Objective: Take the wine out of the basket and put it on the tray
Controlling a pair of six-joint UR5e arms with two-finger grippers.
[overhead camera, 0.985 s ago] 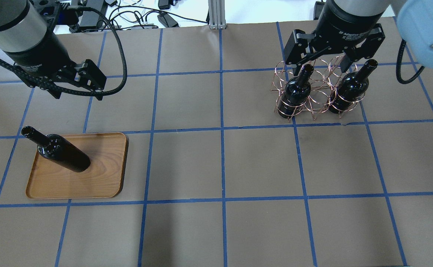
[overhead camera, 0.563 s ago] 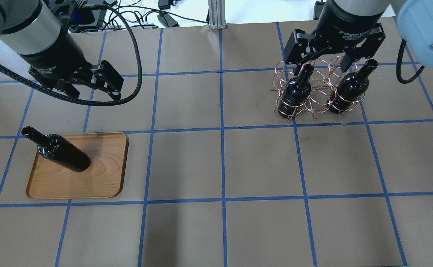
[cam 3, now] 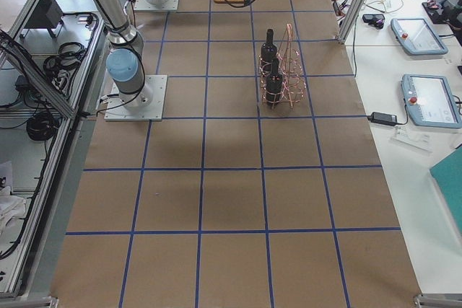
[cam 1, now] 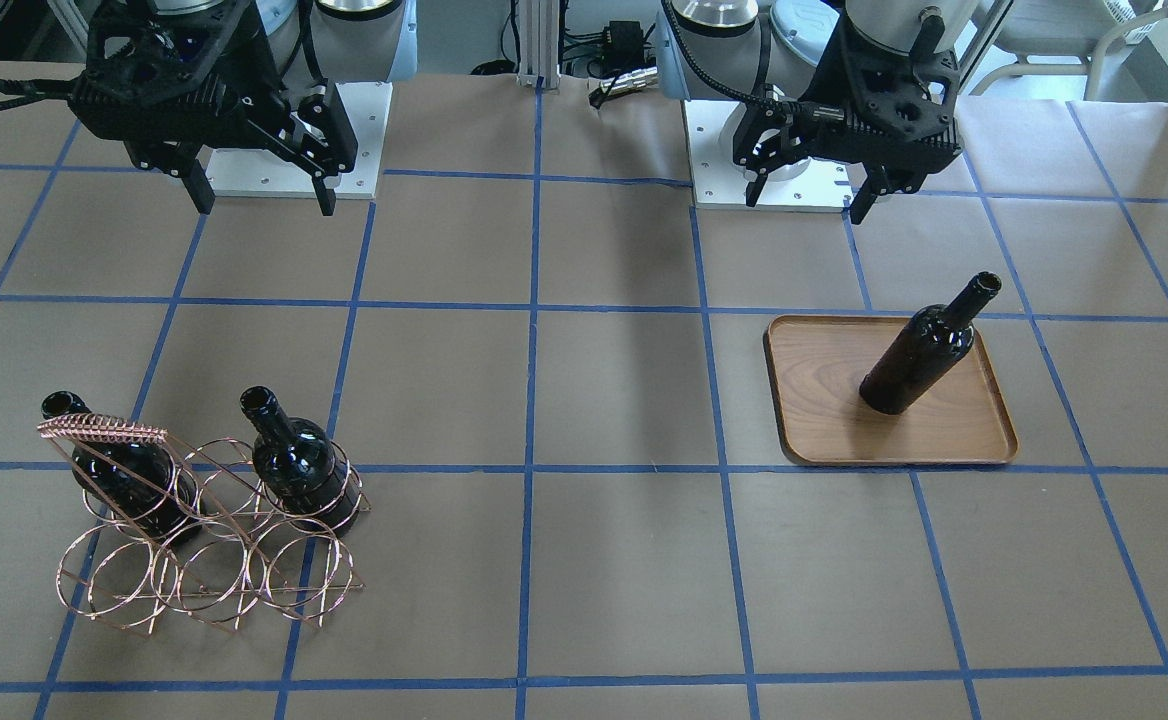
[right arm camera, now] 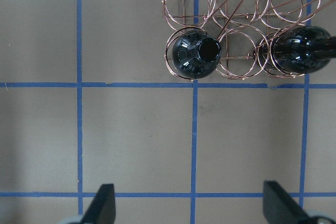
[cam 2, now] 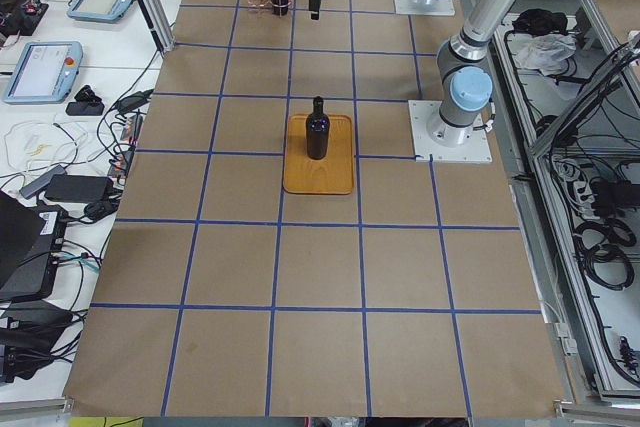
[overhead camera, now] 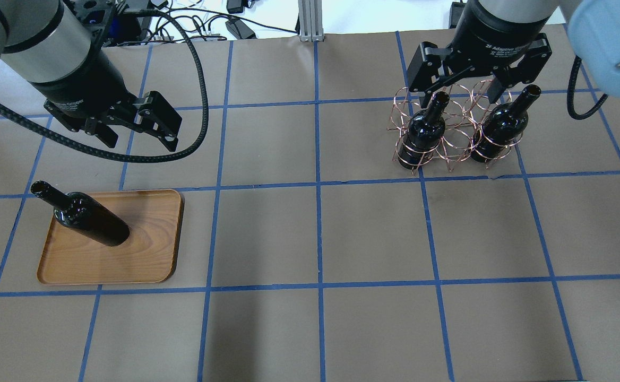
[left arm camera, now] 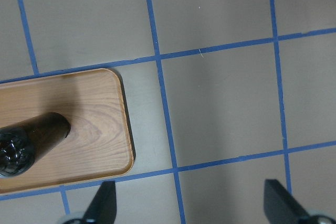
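Note:
One wine bottle stands upright on the wooden tray, also in the front view. Two more bottles stand in one row of the copper wire basket. My left gripper is open and empty, high up and beside the tray; its wrist view shows the tray and the bottle to one side. My right gripper is open and empty, high above the table on the robot side of the basket; its wrist view shows both bottles ahead of it.
The table is brown paper with a blue tape grid. The basket's coiled-wire handle rises beside the bottle necks. Its other row of rings holds nothing. Cables and electronics lie beyond the table edge.
My left arm has swung to the right in the overhead view, its open gripper now nearer the tray's right side. The right arm, bottles, basket and tray have not moved.

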